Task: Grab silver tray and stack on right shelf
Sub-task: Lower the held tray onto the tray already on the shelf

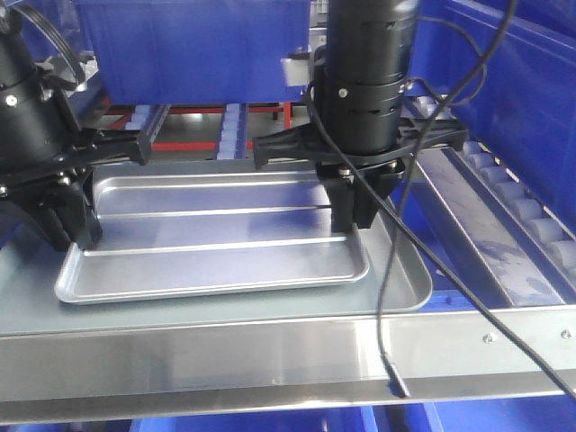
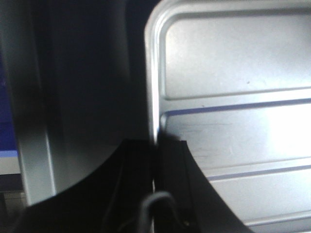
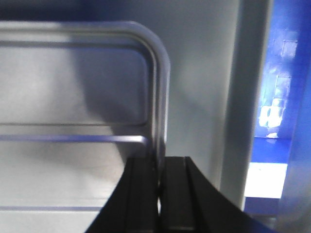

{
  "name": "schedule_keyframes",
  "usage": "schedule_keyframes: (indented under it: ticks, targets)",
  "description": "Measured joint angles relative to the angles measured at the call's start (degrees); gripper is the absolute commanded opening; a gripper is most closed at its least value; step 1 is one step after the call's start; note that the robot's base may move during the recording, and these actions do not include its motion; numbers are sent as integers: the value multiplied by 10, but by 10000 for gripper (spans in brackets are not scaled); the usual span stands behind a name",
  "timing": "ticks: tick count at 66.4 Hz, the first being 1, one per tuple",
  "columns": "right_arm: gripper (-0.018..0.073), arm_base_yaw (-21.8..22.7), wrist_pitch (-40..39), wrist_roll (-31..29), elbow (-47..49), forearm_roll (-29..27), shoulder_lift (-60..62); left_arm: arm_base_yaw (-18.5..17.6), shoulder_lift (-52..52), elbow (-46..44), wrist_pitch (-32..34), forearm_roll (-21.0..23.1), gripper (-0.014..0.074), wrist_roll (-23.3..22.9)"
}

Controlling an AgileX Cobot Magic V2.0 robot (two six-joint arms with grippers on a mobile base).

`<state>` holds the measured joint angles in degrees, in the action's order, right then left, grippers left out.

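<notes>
1. The silver tray (image 1: 216,238) is held just above a larger, duller grey tray (image 1: 409,279), which sits on the right shelf (image 1: 270,346) just behind its broad steel front bar.
2. The left pincer (image 1: 76,229) is clamped on the silver tray's short rim at one end. In the left wrist view the rim (image 2: 154,97) runs straight into the thin gap between the two black fingers (image 2: 172,179).
3. The right pincer (image 1: 353,220) is clamped on the opposite short rim. The right wrist view shows that rim (image 3: 160,97) pinched between its fingers (image 3: 141,194).
4. Handling, as a judgement: thin aluminium, so light and fairly stiff, but smooth and slippery. The low rim is the only real hold, and a shallow one; uneven lifting by the two arms could twist the tray or let it slide free.
5. Both holds are mid-way along the short ends, which should keep it level.
6. Containers: the silver tray holds nothing; nothing can be seen in the grey tray. Blue bins (image 1: 180,45) stand beyond the pincers, contents not visible.
7. White rollers (image 1: 526,211) line the lane to the right pincer's outer side.
</notes>
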<state>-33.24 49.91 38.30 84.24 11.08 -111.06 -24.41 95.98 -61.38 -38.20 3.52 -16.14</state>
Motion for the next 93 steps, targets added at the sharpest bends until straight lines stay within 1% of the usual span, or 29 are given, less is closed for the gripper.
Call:
schedule_keyframes:
  ticks: [40,46,52,53,58,67,71,75,84,86,88,90,92,93]
  targets:
    - [75,0,21,-1,9,0,-11,1,6,0,6,3,-100,3]
    - [91,0,24,-1,9,-1,-11,1,7,0,9,4,-99,4]
    - [144,0,29,-1,11,-2,-11,1,7,0,11,4,-99,7]
    - [170,0,29,-1,11,-3,-11,1,7,0,11,4,-99,7]
    - [243,0,30,-1,11,-5,-11,1,7,0,12,0,-99,7]
    - [389,-1,29,-1,12,-19,-11,-1,7,-1,20,-19,-99,8]
    - [438,-2,27,-1,12,-25,-11,-1,7,-1,23,-25,-99,8]
    - [455,-3,25,-1,12,-29,-11,-1,7,-2,27,-25,-98,8]
    - [456,-3,22,-1,12,-33,-11,-1,7,-5,30,-19,-92,10]
    - [456,-3,21,-1,12,-33,-11,0,7,-6,30,-17,-75,11]
    - [456,-3,21,-1,12,-33,-11,0,7,-6,30,-15,-37,12]
    - [456,-3,21,-1,12,-33,-11,0,7,-6,28,-14,17,13]
    - [456,-3,20,-1,12,-34,-11,0,7,-6,26,-14,99,13]
    - [456,-3,20,-1,12,-34,-11,0,7,-6,24,-14,117,14]
